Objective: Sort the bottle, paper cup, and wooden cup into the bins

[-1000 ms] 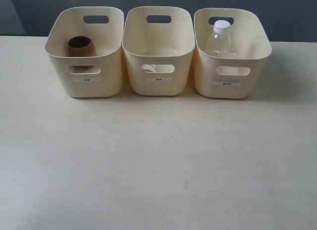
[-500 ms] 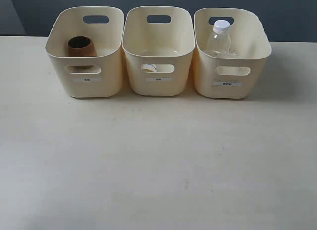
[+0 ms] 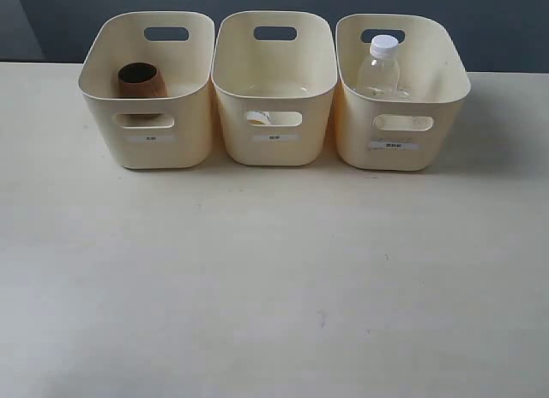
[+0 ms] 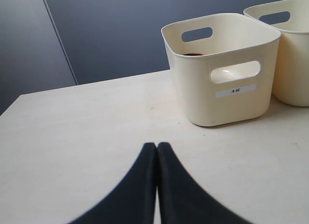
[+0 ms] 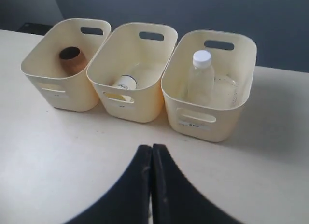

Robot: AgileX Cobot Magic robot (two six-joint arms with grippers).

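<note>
Three cream bins stand in a row at the table's far side. The left bin (image 3: 147,89) holds the dark brown wooden cup (image 3: 141,80), also seen as wooden cup (image 5: 72,60). Inside the middle bin (image 3: 274,89) lies the white paper cup (image 5: 125,82), partly visible through the handle slot as paper cup (image 3: 259,118). The clear bottle (image 3: 380,69) with its white cap stands upright in the right bin (image 3: 401,93). My left gripper (image 4: 157,146) is shut and empty above bare table, short of the left bin (image 4: 222,74). My right gripper (image 5: 152,147) is shut and empty, in front of the bins.
The pale table (image 3: 274,278) stretches toward the camera in front of the bins. A dark blue-grey wall (image 3: 480,21) rises behind them. Neither arm shows in the exterior view.
</note>
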